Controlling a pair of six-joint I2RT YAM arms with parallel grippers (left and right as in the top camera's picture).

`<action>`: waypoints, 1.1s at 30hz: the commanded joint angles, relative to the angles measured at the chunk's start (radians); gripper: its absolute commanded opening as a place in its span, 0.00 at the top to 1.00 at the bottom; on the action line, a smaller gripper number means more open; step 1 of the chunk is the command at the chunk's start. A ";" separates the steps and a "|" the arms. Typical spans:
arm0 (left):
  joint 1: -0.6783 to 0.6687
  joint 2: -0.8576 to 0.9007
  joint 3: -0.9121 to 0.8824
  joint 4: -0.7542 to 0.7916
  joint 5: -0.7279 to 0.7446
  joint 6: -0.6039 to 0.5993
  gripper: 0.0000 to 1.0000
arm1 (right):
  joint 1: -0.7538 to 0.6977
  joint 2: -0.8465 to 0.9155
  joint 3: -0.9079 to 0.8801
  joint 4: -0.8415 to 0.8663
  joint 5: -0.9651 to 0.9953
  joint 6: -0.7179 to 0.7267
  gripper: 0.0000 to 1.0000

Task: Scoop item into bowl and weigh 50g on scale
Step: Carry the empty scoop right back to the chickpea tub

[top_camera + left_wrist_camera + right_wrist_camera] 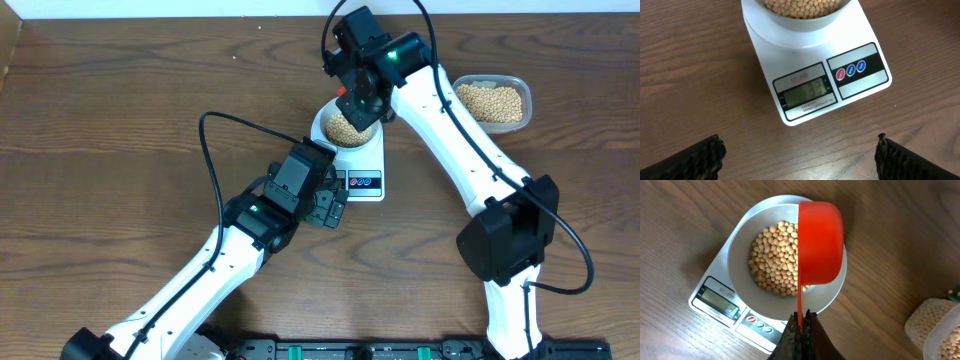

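Note:
The pale bowl (348,128) stands on the white scale (366,166) and holds a layer of tan beans (772,259). My right gripper (801,317) is shut on the handle of a red scoop (820,242), which is tipped on its side over the bowl (742,285). The scale's display (805,93) shows in the left wrist view and reads about 33. My left gripper (799,152) is open and empty, just in front of the scale (860,30) above the wood. The scale's buttons (756,324) face the left arm.
A clear plastic tub (492,103) of more beans sits at the back right of the wooden table; it also shows in the right wrist view (937,325). The left arm's cable (215,150) loops over the table left of the scale.

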State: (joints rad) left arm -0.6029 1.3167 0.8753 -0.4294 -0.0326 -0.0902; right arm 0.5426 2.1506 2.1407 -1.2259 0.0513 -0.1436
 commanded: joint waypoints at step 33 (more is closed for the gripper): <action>0.005 0.003 -0.010 0.000 -0.009 -0.002 0.02 | -0.519 -0.104 0.024 0.006 -0.634 -0.074 0.99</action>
State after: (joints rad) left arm -0.6029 1.3167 0.8753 -0.4294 -0.0326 -0.0906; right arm 0.0677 2.0892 2.1426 -1.2152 -0.5125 -0.1970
